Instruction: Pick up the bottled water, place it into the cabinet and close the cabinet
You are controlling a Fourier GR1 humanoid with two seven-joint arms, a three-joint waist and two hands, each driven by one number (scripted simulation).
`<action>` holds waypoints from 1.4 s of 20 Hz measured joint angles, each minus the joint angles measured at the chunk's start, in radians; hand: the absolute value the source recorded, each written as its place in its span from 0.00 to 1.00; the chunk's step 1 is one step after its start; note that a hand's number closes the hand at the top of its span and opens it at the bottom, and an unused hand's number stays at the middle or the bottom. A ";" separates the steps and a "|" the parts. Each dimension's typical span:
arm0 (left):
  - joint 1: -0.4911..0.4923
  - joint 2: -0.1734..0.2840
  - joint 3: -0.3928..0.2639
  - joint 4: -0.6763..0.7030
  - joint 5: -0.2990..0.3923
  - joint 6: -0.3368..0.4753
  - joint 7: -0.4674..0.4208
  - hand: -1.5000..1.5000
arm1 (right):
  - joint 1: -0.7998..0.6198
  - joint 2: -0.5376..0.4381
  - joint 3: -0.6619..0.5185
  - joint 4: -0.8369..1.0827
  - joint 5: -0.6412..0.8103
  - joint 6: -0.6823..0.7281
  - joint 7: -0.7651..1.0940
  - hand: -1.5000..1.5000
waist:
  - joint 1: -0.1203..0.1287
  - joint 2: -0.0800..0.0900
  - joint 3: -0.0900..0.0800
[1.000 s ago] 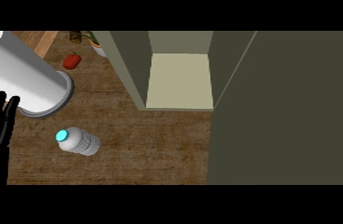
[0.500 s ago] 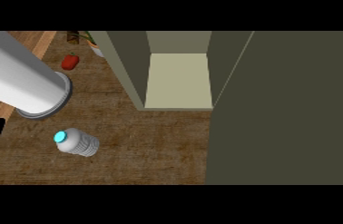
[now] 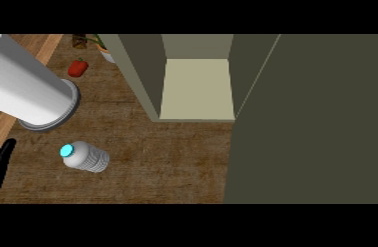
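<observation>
**Standing bottle, open cabinet, hand at the left edge**

Standing on the wooden counter (image 3: 170, 161) at the near left, the bottled water (image 3: 86, 157) shows its turquoise cap toward the view and its ribbed pale body slanting off to the right. Nothing touches it.

Just left of it, at the view's left edge, a thin black sliver of the left hand (image 3: 6, 158) comes into the picture. Only that narrow strip shows, so I cannot tell whether its fingers are straight or curled; it holds nothing that can be seen, and it lies apart from the bottle. Above it, a large white-grey cylinder stands on the far left of the counter, its round base toward the near right.

The cabinet (image 3: 196, 86) stands at the far middle, open, with a pale shelf floor inside that carries nothing. Its dark olive door (image 3: 306, 121) fills the right side of the view, swung wide.

At the far left, a red pepper (image 3: 77, 67) lies on the counter, and a potted plant (image 3: 100, 45) sits just beyond it, beside the cabinet's left wall.
</observation>
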 measured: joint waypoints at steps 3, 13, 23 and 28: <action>-0.007 0.014 0.007 -0.002 -0.006 0.015 0.030 0.00 | 0.000 0.005 0.018 -0.007 0.012 -0.014 0.009 0.00 | -0.002 0.000 0.000; 0.025 0.011 -0.022 -0.005 -0.035 0.030 0.009 0.00 | -0.019 0.005 0.057 -0.027 0.051 -0.058 0.055 0.00 | -0.002 -0.001 0.000; -0.016 0.014 -0.013 0.011 -0.071 0.044 -0.031 0.00 | -0.073 -0.006 0.085 -0.036 0.065 -0.102 0.118 0.00 | -0.008 0.001 0.000; -0.063 0.024 0.031 0.052 -0.061 0.045 -0.030 0.00 | -0.089 -0.009 0.093 -0.035 0.069 -0.112 0.129 0.00 | -0.009 0.002 0.000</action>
